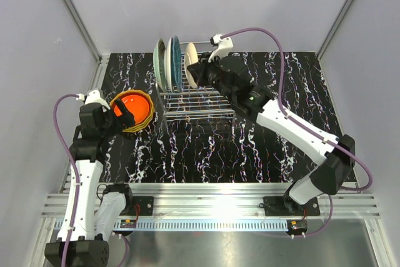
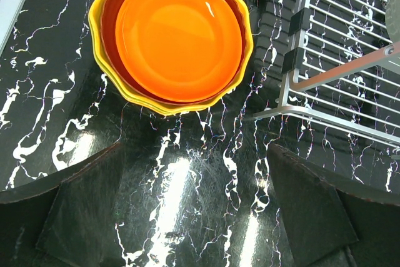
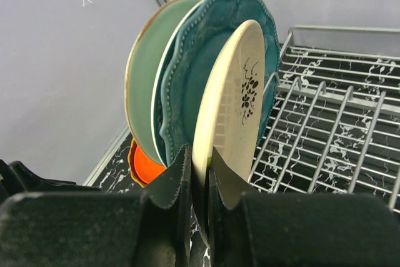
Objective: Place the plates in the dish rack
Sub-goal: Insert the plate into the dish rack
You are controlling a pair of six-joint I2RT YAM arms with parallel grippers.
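Four plates stand upright at the left end of the dish rack (image 1: 199,103) (image 3: 331,123): a pale mint green plate (image 1: 160,64) (image 3: 145,73), a white plate, a teal plate (image 1: 175,60) (image 3: 206,48) and a cream plate (image 1: 191,64) (image 3: 231,92) with a small dark flower print. My right gripper (image 1: 202,74) (image 3: 200,167) is shut on the cream plate's rim. Left of the rack, an orange plate (image 1: 132,108) (image 2: 178,32) tops a flat stack above a red-orange plate and a yellow-green plate (image 2: 99,29). My left gripper (image 1: 125,117) (image 2: 194,198) hovers open just short of the stack, holding nothing.
The rack (image 2: 350,48) sits on a black marbled tabletop (image 1: 250,148) between grey walls. The rack's wire slots to the right of the cream plate hold nothing. An aluminium rail (image 1: 212,201) runs along the near edge by the arm bases.
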